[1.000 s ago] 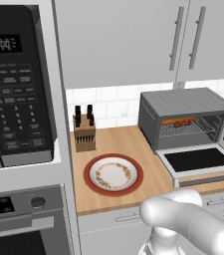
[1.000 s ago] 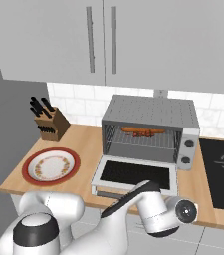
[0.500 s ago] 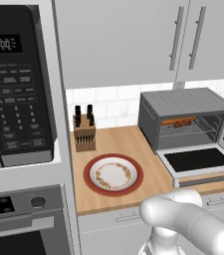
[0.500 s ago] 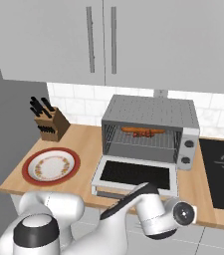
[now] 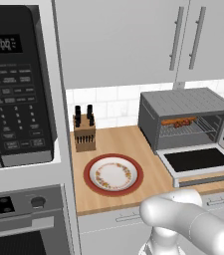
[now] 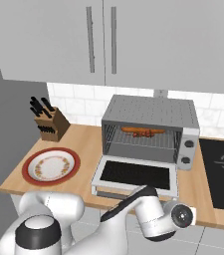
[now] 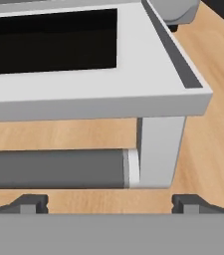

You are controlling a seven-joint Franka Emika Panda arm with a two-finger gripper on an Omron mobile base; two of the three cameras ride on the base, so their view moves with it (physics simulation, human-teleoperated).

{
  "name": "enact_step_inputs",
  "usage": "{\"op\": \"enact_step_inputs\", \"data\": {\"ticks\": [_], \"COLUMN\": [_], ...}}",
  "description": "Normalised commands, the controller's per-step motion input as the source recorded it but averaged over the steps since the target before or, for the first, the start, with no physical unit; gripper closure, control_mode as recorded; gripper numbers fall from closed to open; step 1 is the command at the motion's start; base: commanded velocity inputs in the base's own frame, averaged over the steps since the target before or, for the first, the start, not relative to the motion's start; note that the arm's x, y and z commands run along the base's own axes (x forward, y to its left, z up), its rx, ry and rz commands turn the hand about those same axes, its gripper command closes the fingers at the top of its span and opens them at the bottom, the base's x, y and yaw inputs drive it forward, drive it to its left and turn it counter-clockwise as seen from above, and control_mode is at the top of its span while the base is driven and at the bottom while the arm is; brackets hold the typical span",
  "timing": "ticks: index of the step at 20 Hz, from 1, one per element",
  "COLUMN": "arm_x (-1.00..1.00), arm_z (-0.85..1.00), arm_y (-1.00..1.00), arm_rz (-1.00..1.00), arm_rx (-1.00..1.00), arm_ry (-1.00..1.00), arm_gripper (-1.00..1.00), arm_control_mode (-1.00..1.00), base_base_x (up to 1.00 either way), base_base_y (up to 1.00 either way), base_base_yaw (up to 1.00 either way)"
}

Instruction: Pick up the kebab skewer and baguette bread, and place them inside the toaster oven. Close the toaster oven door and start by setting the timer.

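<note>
Toaster oven door down, end effector spread nr handle

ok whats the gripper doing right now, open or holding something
Gripper: open, holding nothing, fingertips spread just below the bar handle of the toaster oven door.

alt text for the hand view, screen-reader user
Close-up from the open gripper: the toaster oven door lies folded down flat over the wooden counter, its grey bar handle just ahead of the dark fingertips. Nothing is gripped.
</note>
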Motion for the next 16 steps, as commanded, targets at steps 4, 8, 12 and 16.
{"op": "enact_step_inputs", "data": {"ticks": [4, 8, 12, 16], "arm_x": [0.11, 0.07, 0.04, 0.03], "arm_z": [0.07, 0.32, 0.49, 0.20], "arm_y": [0.03, 0.09, 0.05, 0.00], "arm_rz": [0.00, 0.00, 0.00, 0.00], "arm_rx": [0.00, 0.00, 0.00, 0.00], "arm_ry": [-0.01, -0.02, -0.03, 0.00], "arm_gripper": [-1.00, -1.00, -1.00, -1.00], "arm_control_mode": [-1.00, -1.00, -1.00, -1.00], "base_base_x": [0.00, 0.00, 0.00, 0.00], "base_base_y": [0.00, 0.00, 0.00, 0.00], "base_base_yaw": [0.00, 0.00, 0.00, 0.00]}}
